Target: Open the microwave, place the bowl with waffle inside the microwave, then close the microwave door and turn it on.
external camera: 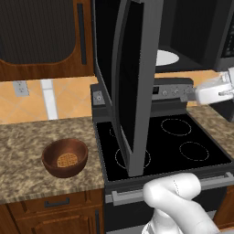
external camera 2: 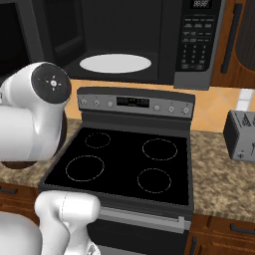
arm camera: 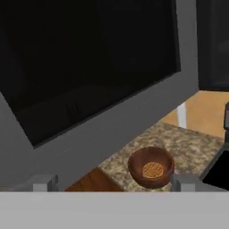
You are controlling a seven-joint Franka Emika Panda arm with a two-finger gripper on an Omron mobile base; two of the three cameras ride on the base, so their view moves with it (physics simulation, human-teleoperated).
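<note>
Fingers (arm camera: 44, 182) of the gripper (arm camera: 112, 183) are standing wide apart at the bottom of the hand view, nothing between them, with the second fingertip showing at the lower right of the same view. Far beyond them, the bowl (arm camera: 150, 167) is sitting upright on the speckled granite counter (arm camera: 188, 145), and the waffle (arm camera: 153, 170) is lying flat inside it. Above the bowl in the hand view, the microwave door (arm camera: 94, 85) is looming close, its dark glass framed by a grey border. In the left base view the white arm (external camera: 183, 201) is rising from the lower right, and the bowl (external camera: 65, 157) with the waffle (external camera: 67, 160) is resting on the counter (external camera: 27, 151) left of the black stove (external camera: 169, 141), well apart from the arm's wrist (external camera: 212, 91) at the right edge. The microwave door (external camera: 132, 82) is hanging swung open, edge-on over the stove's left burners. Behind it, the microwave (external camera: 192, 27) is standing open with its white turntable plate (external camera: 165, 57) showing. In the right base view the stove (external camera 2: 124, 164) is lying ahead of the arm (external camera 2: 35, 119), the microwave (external camera 2: 124, 35) is gaping open above it with the turntable plate (external camera 2: 115, 63) bare, and a grey toaster (external camera 2: 240, 135) is sitting on the counter (external camera 2: 219, 174) to the right.
</note>
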